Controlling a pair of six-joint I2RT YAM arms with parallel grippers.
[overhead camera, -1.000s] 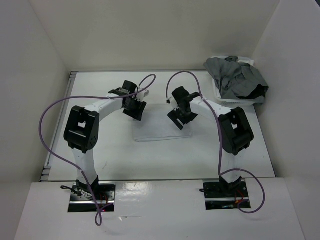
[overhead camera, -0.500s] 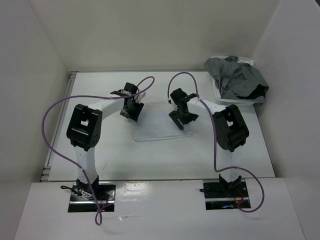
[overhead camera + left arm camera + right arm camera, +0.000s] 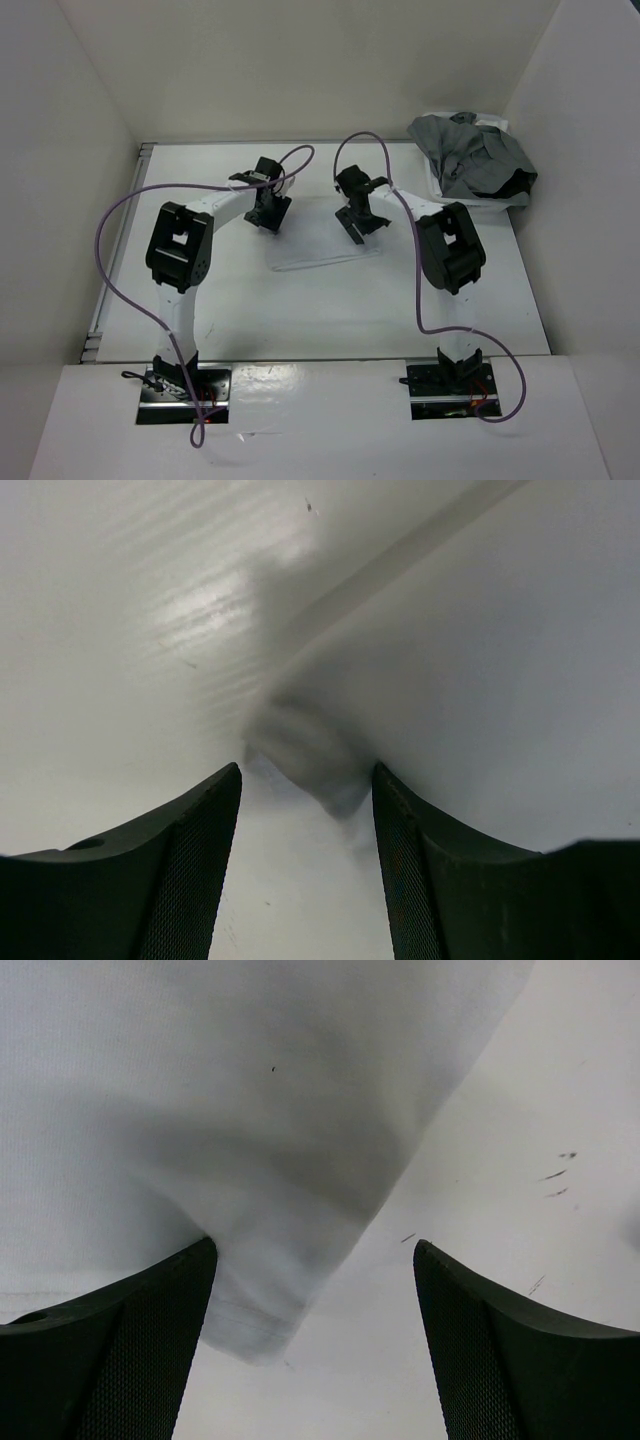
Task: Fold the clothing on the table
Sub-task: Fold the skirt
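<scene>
White garment (image 3: 320,263) is judged light, limp and thin. It has no stiffness, so a lifted edge is expected to sag and crease, and drag on the bench (image 3: 480,290) is likely slight. Not fragile. It is best taken at two corners of one edge, each pinched through a small bunch so the layers are not lost. It is located to the near left of the grey clothing heap (image 3: 472,158), well apart from it. In the top view a broad, pale, roughly rectangular sheet is made out against the white surface, so most of its outline can be told.

Left fingers (image 3: 268,214) are set partly apart, with a bunched fold of the white cloth seen between them in the left wrist view. Whether the bunch is squeezed cannot be told. Right fingers (image 3: 356,224) are spread wide. A cloth corner lies against one finger only and bare bench shows across the rest of the gap, so nothing is judged held.

Pose: both arms are reached out from their bases, elbows raised, forearms angled inward toward each other, wrists tipped down at the bench. Both sets of fingers are placed left of the grey heap and a little nearer the bases than it, with the right fingers the closer of the two to the heap.
</scene>
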